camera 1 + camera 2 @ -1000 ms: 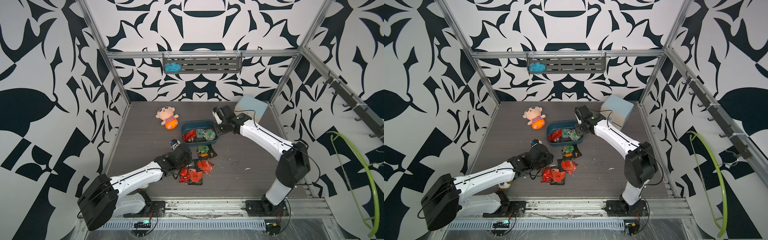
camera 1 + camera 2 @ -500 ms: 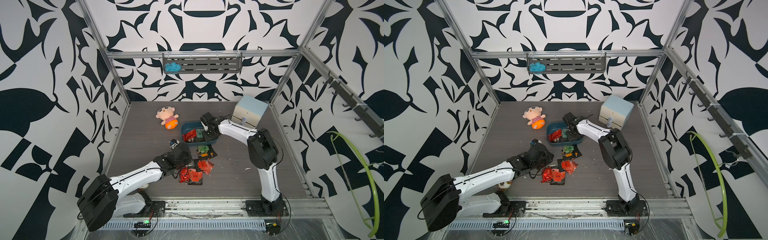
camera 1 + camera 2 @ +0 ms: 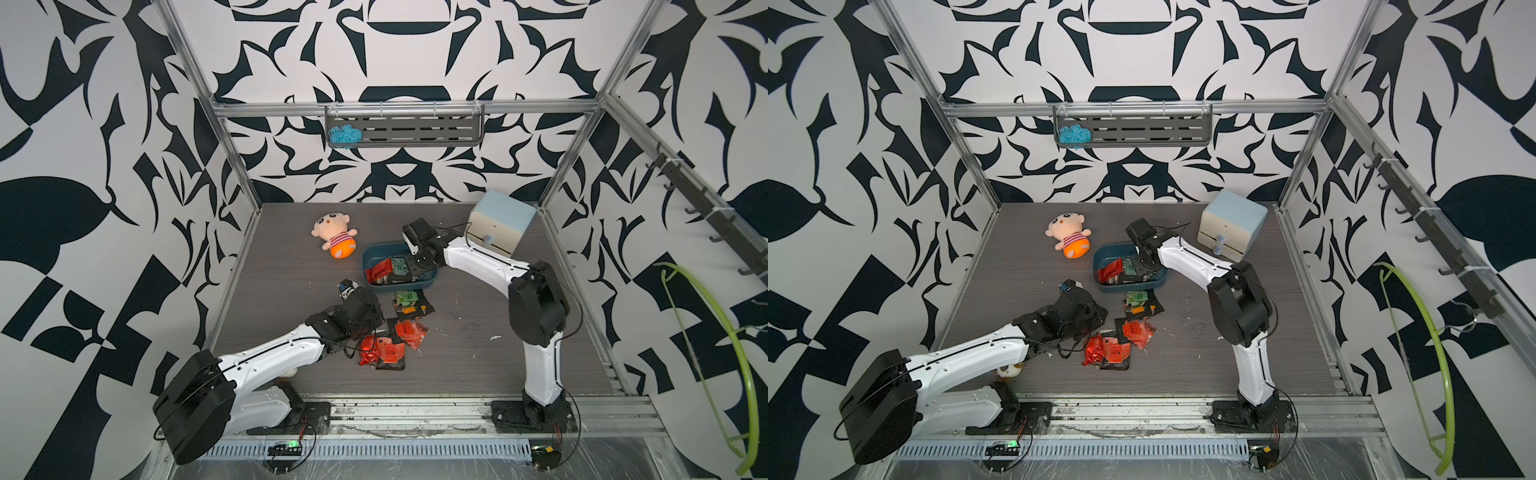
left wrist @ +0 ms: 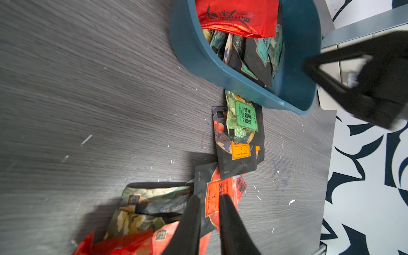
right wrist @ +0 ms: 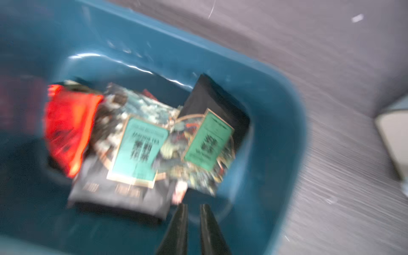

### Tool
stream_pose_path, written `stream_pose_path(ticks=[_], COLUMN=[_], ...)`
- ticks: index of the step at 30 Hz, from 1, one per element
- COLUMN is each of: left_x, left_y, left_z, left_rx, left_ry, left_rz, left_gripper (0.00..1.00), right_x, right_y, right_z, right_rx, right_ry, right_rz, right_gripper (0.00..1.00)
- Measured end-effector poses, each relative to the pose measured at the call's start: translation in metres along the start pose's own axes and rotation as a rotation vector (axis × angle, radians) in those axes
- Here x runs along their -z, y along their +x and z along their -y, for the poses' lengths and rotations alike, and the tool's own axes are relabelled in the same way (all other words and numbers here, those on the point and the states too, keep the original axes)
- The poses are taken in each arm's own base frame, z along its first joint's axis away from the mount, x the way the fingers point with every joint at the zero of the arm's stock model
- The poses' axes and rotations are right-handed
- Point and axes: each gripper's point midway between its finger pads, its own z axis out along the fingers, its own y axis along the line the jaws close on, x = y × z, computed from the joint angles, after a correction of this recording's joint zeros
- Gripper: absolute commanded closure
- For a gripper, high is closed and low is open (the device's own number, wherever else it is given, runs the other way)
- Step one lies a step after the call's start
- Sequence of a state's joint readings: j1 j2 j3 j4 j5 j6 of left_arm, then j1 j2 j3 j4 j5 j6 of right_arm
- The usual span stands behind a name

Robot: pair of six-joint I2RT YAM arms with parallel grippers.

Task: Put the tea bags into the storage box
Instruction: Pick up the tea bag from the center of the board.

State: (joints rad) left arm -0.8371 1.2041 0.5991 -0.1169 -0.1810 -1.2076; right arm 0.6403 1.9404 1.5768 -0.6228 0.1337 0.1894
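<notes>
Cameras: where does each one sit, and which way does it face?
Top views: high in front, looking down on the table; left arm and right arm show whole.
Left wrist: faces past the left end effector to loose tea bags and the box.
Right wrist: above the box, looking in past the right end effector.
All share the box.

Grey tabletop [image 3: 291,291], storage box [image 3: 380,251], tea bags [image 3: 409,330], doll [image 3: 334,237], cabinet [image 3: 500,222]

storage box [image 3: 428,283]: teal, upright | tea bags [image 3: 380,269]: several heaped inside (red, black-green) | others loose just outside it
</notes>
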Motion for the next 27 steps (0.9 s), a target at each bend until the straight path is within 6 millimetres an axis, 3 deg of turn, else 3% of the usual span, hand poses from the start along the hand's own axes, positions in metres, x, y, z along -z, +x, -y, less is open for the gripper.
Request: stream_pose_path(ticks=[6, 12, 20, 27], left_x=[-0.011, -0.031, -0.056, -0.068], left_y=[0.006, 0.011, 0.007, 0.007], left_z=[-0.002, 0.003, 0.015, 0.014], left_rx=[-0.001, -0.004, -0.001, 0.0], left_ry=[-0.012, -0.031, -0.034, -0.027], left_rz=[-0.031, -0.063, -0.066, -0.061], left_gripper=[0.79, 0.79, 0.7, 0.65], right_x=[0.053, 0.072, 0.044, 0.012], right_y=[0.019, 0.067, 0.108, 0.112], right_z=[0.008, 0.008, -0.002, -0.016], right_rx=[-0.069, -0.178, -0.283, -0.339], right_ry=[-0.042, -0.13, -0.202, -0.249], right_rz=[0.115, 0.147, 0.081, 0.034], right_gripper=[0.82, 0.82, 0.88, 0.92])
